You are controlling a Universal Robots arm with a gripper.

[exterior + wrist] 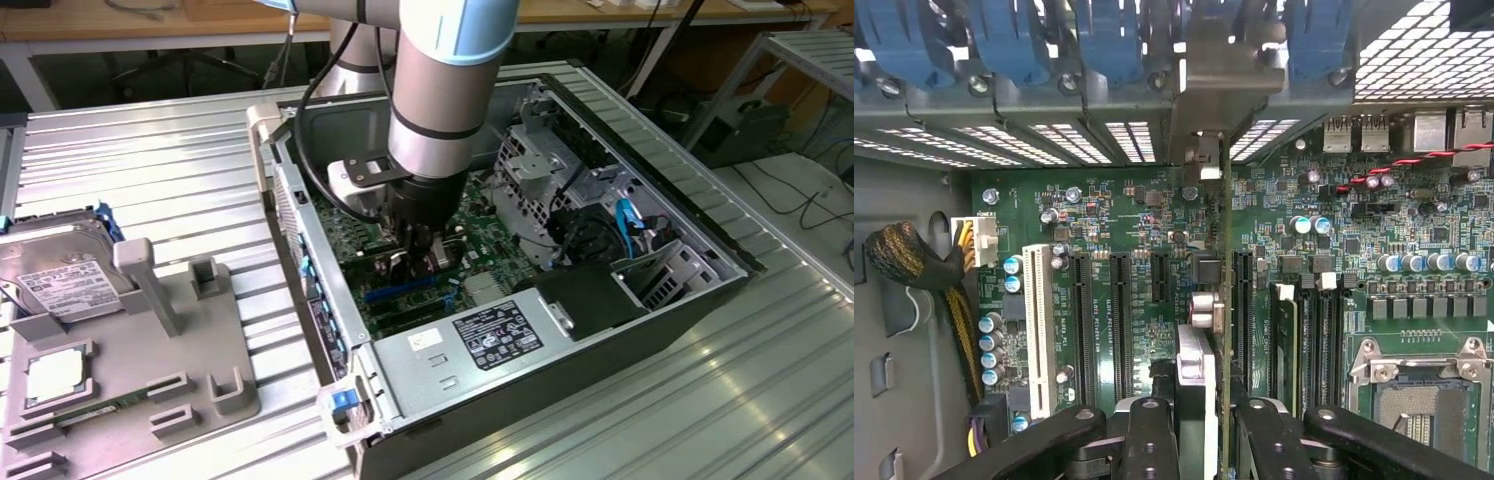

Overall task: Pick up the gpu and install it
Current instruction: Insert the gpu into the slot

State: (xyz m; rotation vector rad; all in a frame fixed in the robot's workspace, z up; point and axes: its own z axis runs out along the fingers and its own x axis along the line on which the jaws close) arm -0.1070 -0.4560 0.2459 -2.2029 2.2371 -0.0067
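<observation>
Green gpu (1197, 375) in gripper (1209, 432), black slots (1120, 320) close on either side

An open computer case (534, 410) lies on its side on a ribbed metal table (147, 150), with its power supply (487, 335) labelled on top. Inside, the green motherboard (1124, 210) carries a white slot (1038, 330) and a processor socket (1419, 395) — well apart. At the exterior view's left, a hard drive (60, 275) rests on a grey holder (160, 380).
</observation>
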